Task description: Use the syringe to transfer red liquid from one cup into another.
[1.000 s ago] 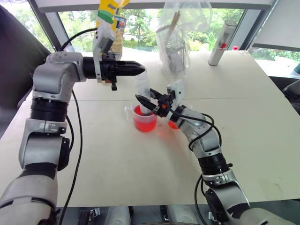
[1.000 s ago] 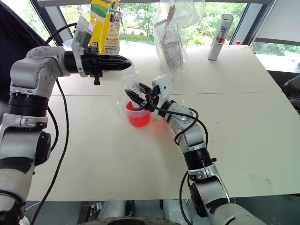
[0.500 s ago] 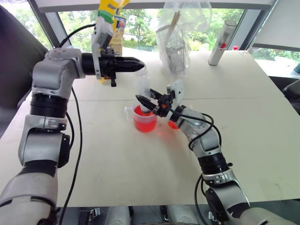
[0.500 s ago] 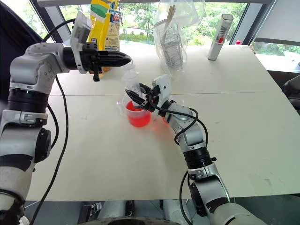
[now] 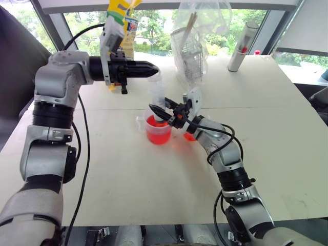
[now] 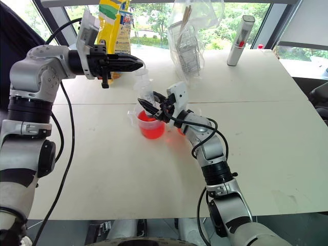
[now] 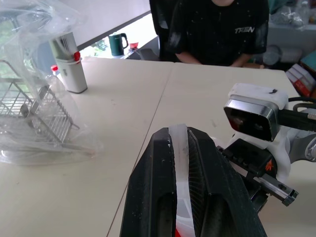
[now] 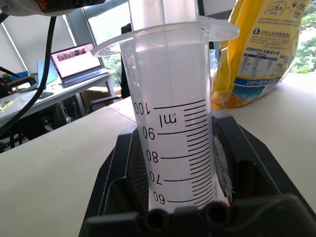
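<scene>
The syringe (image 5: 157, 100) stands upright with its lower end down in the handled beaker (image 5: 157, 131), right in the red liquid (image 5: 158, 133). The right gripper (image 5: 163, 114) has its jaws clamped around the barrel, low down near the beaker's rim. Up top, the left gripper (image 5: 149, 70) reaches in level from the robot's left, jaws pinched shut on the plunger's flat end.

Here is where it could slip. The left jaws hold only a thin edge of plunger; if they pull off-axis, the plunger could likely pop free or jam, and the draw stalls. If the right jaws let the smooth barrel slide or tilt, the tip could lift clear of the liquid and pull air instead. A sideways tug from either arm could also nudge the light beaker and slop red across the table. The smaller cup (image 5: 188, 135) sits just beside the beaker, tucked behind the right arm and hard to make out, so the carry-over looks tight and drips seem likely.

The table (image 5: 266, 128) is pale, matte and broad. Further back stand a yellow packet (image 5: 123, 23), a wire rack in a clear bag (image 5: 192, 48) and a grey-white cylinder (image 5: 242, 46). Big windows show greenery outside. A person in a dark shirt (image 7: 217, 29) sits across the table.
</scene>
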Action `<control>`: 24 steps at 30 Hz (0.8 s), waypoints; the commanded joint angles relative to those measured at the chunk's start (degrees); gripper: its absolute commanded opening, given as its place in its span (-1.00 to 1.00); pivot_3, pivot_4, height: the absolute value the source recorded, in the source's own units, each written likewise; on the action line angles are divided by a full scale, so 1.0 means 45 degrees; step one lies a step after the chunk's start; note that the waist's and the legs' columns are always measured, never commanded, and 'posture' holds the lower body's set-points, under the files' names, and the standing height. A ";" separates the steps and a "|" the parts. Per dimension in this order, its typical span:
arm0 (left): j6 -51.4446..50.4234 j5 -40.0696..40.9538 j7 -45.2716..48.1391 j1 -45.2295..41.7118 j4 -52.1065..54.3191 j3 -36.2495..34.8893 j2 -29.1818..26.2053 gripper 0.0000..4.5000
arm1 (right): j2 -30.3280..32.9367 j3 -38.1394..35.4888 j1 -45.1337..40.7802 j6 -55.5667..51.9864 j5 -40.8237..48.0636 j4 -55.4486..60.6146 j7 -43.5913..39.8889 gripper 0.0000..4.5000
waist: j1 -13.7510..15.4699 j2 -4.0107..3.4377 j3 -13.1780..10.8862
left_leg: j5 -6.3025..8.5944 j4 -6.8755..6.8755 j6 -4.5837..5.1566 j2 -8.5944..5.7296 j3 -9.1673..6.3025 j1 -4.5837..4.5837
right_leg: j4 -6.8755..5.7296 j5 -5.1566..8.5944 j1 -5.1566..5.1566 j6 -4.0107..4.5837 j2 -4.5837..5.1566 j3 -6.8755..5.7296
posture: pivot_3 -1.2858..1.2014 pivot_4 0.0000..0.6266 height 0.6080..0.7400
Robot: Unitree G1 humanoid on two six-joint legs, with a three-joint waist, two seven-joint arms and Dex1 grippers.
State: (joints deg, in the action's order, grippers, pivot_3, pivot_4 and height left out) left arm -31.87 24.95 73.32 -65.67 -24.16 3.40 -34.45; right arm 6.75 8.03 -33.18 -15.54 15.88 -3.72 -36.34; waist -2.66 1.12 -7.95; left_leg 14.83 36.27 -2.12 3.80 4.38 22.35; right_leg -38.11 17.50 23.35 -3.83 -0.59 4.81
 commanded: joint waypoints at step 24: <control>-0.0655 0.0732 -0.0716 0.0736 0.1684 -0.1588 -0.0815 0.97 | -0.0011 -0.1150 -0.0887 -0.0362 0.0730 0.2112 0.1246 -0.38 | 0.0009 0.0001 0.0001 | -0.0001 0.0004 -0.0001 0.0002 -0.0002 -0.0002 | -0.0004 0.0000 -0.0002 0.0000 0.0004 0.0001 | 0.03 -0.52 0.98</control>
State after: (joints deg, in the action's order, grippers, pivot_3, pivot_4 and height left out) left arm -34.57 26.99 70.00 -62.92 -18.75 -1.93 -37.26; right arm 7.31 6.21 -34.68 -15.21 15.54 0.36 -32.62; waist -2.62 1.13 -7.94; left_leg 14.83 36.29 -2.13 3.81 4.37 22.34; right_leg -38.13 17.50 23.34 -3.83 -0.56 4.81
